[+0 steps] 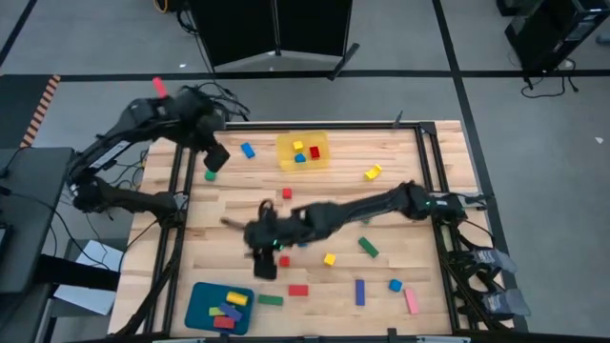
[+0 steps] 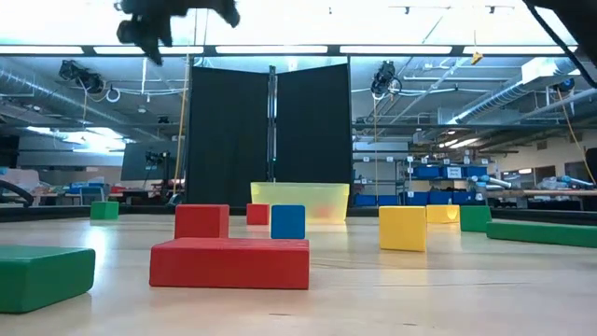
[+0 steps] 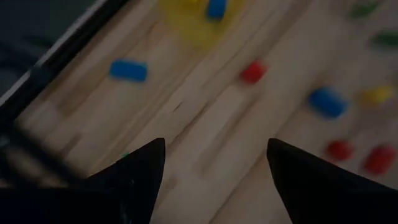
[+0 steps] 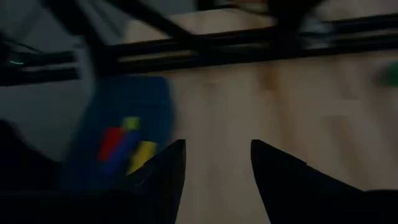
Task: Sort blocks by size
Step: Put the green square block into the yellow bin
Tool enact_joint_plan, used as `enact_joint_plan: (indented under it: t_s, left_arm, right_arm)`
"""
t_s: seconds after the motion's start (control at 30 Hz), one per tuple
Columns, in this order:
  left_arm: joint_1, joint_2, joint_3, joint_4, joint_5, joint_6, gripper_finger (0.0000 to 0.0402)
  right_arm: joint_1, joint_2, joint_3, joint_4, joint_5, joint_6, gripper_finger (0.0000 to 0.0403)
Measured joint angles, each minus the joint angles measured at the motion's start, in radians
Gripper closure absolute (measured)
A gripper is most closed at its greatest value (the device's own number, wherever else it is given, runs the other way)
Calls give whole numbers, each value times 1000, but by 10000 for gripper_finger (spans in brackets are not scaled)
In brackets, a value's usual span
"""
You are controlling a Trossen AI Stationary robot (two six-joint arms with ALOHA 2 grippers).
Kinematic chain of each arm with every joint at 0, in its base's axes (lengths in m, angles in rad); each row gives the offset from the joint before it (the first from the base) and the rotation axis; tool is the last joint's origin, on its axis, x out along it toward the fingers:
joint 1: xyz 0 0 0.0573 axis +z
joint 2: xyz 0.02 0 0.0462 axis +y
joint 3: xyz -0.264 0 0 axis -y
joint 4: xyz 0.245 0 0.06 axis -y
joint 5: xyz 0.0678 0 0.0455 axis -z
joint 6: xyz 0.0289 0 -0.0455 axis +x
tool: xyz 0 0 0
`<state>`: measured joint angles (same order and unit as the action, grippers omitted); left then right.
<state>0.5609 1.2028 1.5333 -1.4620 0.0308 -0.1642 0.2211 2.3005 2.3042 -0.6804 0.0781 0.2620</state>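
Many small painted wooden blocks [image 1: 331,258], cubes & bars, lie scattered over the wooden desk [image 1: 400,191], most toward 4–6 o'clock; light, rigid, smooth-painted, probably a bit slick, so pinch across flat opposite sides, bars mid-length. Right claw [image 1: 264,266], spread w/ nothing between, hovers nr 7 o'clock above the teal rounded tray [image 1: 199,307]. Left claw [image 1: 215,158], spread & empty, moves at 10 o'clock.
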Motion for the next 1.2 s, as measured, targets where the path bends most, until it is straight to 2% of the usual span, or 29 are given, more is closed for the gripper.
enact_joint_plan:
  t_s: [0.07,0.17,0.3,0.47,0.63,0.87,1.03,1.2]
  left_arm:
    - [17,49,0,-52,-43,51,113]
    - [56,110,0,-80,-67,130,118]
    - [96,184,-12,-80,-99,219,129]
    - [125,249,-124,-39,-138,310,137]
    - [133,330,-230,-20,-141,292,124]
    - [189,408,-346,36,-89,146,81]
    - [250,420,-413,123,-47,52,55]
    - [323,420,-463,185,-7,-27,51]
  right_arm:
    - [-22,-56,-56,-31,13,-26,211]
    - [-55,-162,-212,-20,15,-38,211]
    - [-100,-364,-531,122,15,-24,211]
    - [-140,-655,-945,299,11,71,211]
    - [-160,-906,-1213,367,7,135,211]
    - [-214,-1113,-1370,369,27,161,211]
    - [-241,-1158,-1380,372,27,142,211]
    - [-244,-1163,-1380,371,27,128,211]
